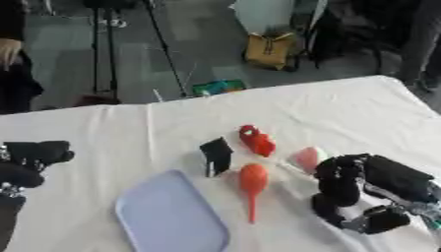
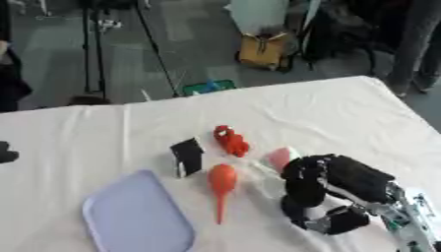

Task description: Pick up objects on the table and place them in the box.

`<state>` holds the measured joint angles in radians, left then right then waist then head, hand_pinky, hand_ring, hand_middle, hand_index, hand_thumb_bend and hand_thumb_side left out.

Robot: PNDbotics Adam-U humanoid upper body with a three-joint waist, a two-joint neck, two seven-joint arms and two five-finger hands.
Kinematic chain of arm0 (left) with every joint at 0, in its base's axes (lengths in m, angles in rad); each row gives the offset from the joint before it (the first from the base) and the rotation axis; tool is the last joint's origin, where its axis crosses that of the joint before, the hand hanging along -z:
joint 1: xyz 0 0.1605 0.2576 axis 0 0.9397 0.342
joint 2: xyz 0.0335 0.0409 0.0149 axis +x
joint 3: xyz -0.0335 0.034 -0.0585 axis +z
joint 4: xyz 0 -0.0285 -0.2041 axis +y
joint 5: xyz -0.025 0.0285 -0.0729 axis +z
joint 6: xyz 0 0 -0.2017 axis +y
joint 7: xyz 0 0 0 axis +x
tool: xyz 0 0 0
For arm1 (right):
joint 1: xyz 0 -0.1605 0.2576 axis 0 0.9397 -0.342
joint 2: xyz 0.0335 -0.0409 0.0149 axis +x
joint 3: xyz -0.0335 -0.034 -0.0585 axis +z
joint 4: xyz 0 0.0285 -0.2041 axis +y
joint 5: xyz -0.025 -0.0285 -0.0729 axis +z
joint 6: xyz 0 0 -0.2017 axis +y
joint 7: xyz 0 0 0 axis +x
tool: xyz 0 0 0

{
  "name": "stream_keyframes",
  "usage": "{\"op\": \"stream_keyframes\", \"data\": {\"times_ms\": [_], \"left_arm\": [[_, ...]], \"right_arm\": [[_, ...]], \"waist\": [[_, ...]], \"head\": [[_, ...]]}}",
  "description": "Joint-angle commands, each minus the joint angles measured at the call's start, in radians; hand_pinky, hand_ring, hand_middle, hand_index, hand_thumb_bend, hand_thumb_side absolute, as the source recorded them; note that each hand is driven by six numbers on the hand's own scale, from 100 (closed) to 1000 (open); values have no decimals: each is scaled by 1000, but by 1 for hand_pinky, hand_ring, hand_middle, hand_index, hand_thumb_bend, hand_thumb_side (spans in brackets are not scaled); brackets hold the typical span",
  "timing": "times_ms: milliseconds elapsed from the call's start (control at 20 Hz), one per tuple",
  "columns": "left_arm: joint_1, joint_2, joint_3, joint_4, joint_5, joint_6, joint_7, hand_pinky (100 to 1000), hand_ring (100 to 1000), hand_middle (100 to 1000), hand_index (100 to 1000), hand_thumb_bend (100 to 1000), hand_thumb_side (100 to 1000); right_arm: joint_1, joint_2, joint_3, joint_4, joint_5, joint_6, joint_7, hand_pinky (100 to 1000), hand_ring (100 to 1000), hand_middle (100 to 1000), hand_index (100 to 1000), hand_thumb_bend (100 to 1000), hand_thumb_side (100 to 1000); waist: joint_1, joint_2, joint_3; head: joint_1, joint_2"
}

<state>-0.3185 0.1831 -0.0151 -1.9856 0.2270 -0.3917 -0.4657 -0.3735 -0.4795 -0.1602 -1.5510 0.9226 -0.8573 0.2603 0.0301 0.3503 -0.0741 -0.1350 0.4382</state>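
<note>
Left eye view: the right hand (image 1: 344,184), fingers curled and empty, hovers beside a pink object (image 1: 305,159) on the desk (image 1: 344,108), apparently lining up a grasp; the lavender box (image 1: 168,216) waits near-left. Left hand (image 1: 30,160) idles, open.
</note>
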Motion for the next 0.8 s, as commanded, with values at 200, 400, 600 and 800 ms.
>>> {"op": "stream_keyframes", "data": {"times_ms": [200, 400, 600, 800], "left_arm": [[-11, 5, -2, -14, -6, -4, -2, 841, 845, 726, 678, 100, 1000], [-12, 5, -3, -14, -7, -5, -3, 841, 845, 727, 678, 100, 1000], [-13, 4, -3, -14, -6, -5, -4, 841, 845, 727, 678, 100, 1000], [-14, 4, -3, -14, -7, -6, -5, 841, 845, 728, 679, 100, 999]], "right_arm": [[-8, -33, -11, -7, 3, -50, 10, 488, 729, 784, 863, 388, 475], [-7, -32, -10, -6, 2, -50, -8, 477, 723, 781, 865, 388, 455], [-6, -27, -12, -2, 2, -50, -26, 467, 714, 767, 846, 379, 446], [-7, -24, -12, 6, 8, -50, -43, 458, 706, 748, 827, 378, 443]], "waist": [[0, -15, -2], [1, -15, -1], [2, -13, 0], [4, -11, 1]], "head": [[1, -23], [2, -27], [3, -33], [4, -36]]}}
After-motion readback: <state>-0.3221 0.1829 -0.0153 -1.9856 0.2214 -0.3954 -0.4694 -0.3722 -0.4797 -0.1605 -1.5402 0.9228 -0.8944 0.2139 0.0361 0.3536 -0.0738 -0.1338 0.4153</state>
